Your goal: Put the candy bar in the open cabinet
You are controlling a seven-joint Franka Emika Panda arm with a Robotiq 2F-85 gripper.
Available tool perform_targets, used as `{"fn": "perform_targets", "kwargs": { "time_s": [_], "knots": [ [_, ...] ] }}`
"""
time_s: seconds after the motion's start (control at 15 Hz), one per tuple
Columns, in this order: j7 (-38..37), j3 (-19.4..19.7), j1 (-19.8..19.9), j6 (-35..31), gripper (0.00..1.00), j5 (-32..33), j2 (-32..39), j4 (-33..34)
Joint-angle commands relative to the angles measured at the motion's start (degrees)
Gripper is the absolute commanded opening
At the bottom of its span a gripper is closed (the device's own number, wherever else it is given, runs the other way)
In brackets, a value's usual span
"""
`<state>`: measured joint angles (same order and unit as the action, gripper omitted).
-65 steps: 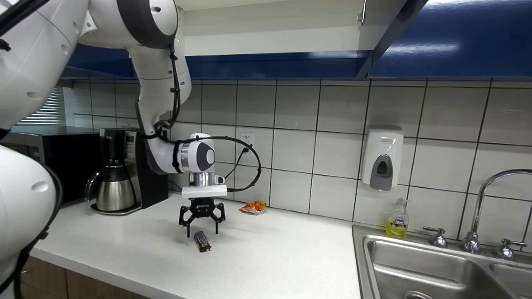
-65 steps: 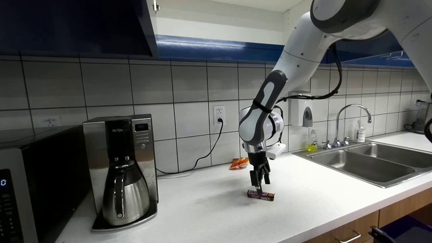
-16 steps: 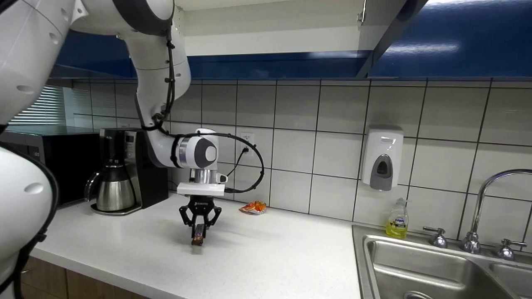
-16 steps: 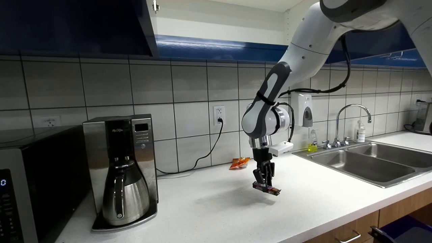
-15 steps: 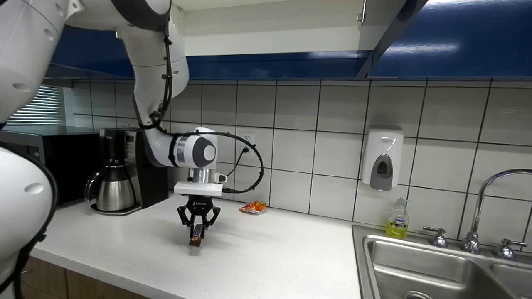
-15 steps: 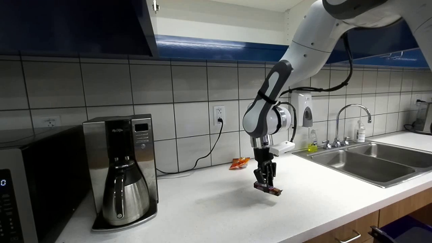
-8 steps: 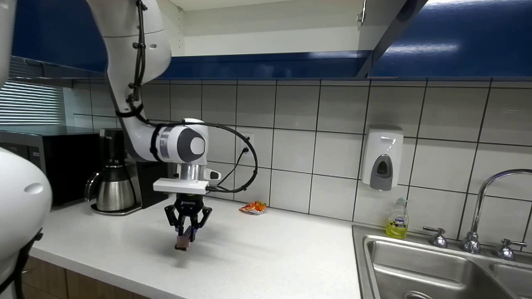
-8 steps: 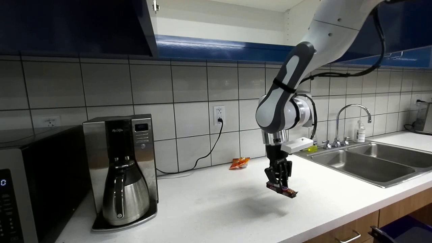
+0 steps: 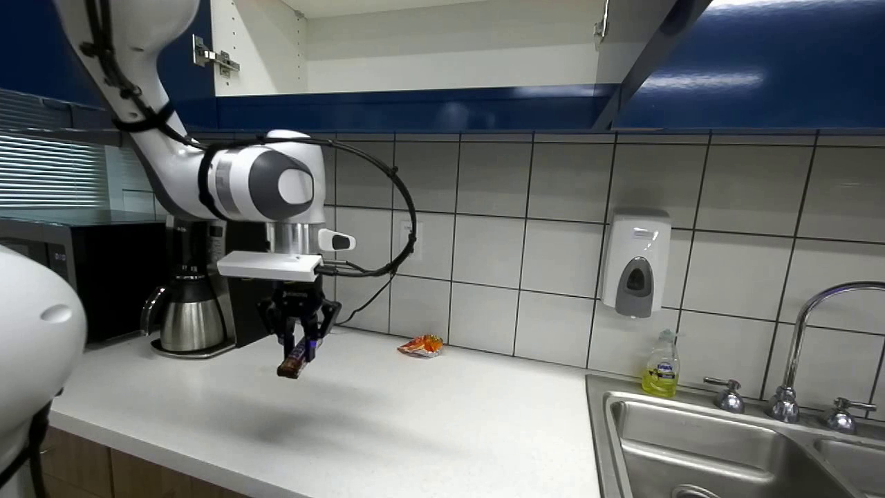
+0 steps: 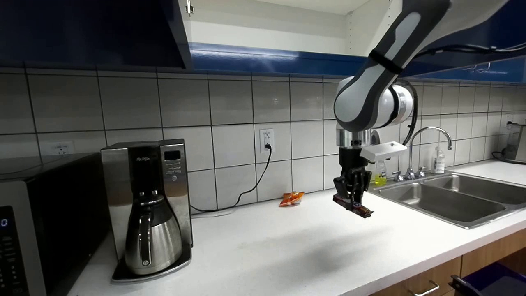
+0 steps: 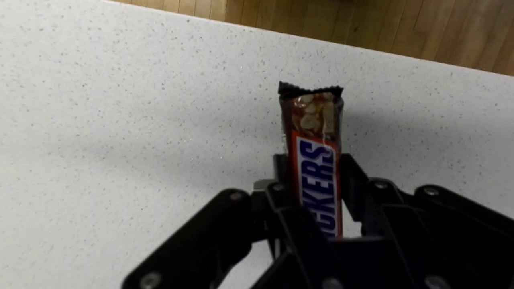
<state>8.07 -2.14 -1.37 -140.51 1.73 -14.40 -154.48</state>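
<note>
Kitchen, steel sink point(image 10: 439, 201), coffee maker point(image 10: 175, 193), microwave point(image 10: 65, 213), open cabinet point(image 10: 267, 33)

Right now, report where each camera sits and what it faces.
An exterior view: sink end, facing the tiled wall; arm and claw show.
An exterior view: coffee maker end, same wall; arm and claw show.
Wrist view: above the claw, facing down at candy bar and counter; fingers show.
Both exterior views share the open cabinet.

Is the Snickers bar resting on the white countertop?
No, the Snickers bar is held between the fingers, above the white countertop in an exterior view.
</note>
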Motion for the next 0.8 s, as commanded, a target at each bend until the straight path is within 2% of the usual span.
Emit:
{"fn": "perform_targets", "kwargs": {
  "time_s": [0.0, 0.4, 0.53, 0.73],
  "knots": [
    [-2.1, 0.5, -0.7, 4.3, 0.1, -1.0, -14.3, -3.7],
    [-3.4, 0.9, -1.0, 17.5, 0.1, -1.3, -33.1, -0.9],
    [-3.9, 0.9, -1.1, 22.0, 0.1, -1.4, -37.5, 1.5],
    [-5.2, 0.5, -0.9, 27.7, 0.1, -1.4, -40.4, 6.9]
  ]
}}
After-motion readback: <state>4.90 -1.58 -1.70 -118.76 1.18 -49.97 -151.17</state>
